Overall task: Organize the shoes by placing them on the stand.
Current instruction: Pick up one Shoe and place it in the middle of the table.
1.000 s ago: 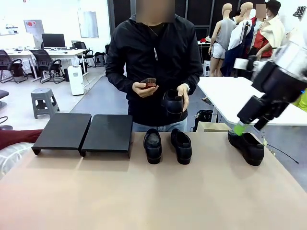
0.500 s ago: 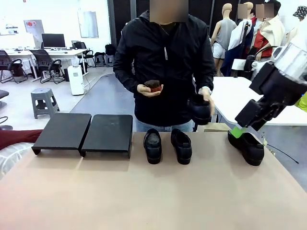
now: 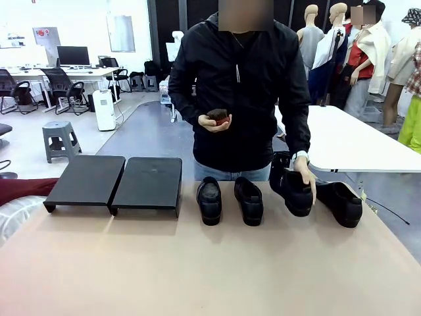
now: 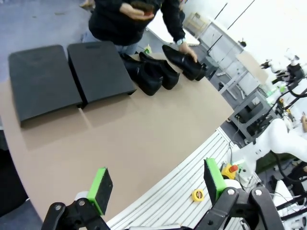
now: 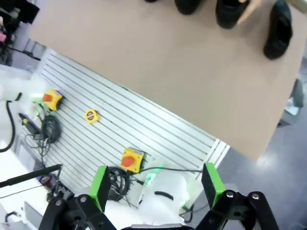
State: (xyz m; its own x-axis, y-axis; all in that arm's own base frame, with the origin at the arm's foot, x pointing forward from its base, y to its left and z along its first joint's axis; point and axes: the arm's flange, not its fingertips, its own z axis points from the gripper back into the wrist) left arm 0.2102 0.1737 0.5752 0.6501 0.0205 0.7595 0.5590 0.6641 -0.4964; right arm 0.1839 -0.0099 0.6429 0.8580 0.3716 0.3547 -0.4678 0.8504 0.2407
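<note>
The left tool (image 4: 157,184) is spread wide and empty, hanging over the near edge of the table (image 4: 144,139). The right tool (image 5: 156,183) is also spread and empty, above a slatted base (image 5: 158,124) beside the table. Toward the far side, the stand (image 3: 115,181) sits at the left. Right of it, four shoes (image 3: 210,199) line up on the table, the third tilted under the person's hand (image 3: 304,176).
</note>
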